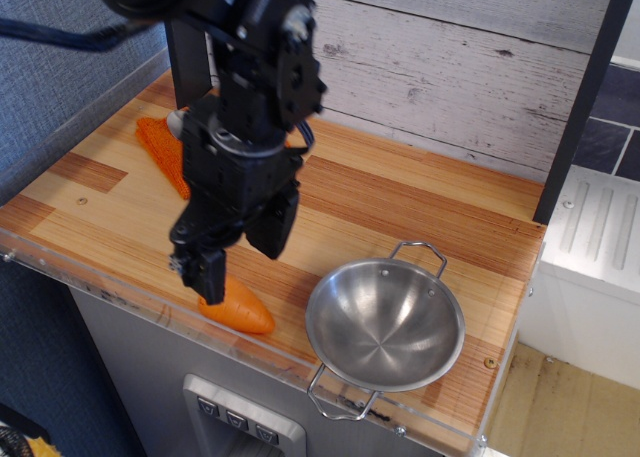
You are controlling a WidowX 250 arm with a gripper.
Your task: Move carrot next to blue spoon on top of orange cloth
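Hovering spread-open right over the small smooth orange plastic carrot (237,311) at the wooden bench's (400,202) front edge, the black pincer (238,245) straddled its blunt end, the carrot's long axis running left-to-right with its tip toward the steel bowl (385,324).

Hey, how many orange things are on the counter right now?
2. The carrot lies at the front edge under the gripper, left of the steel bowl. The orange cloth is at back left, mostly hidden by the arm.
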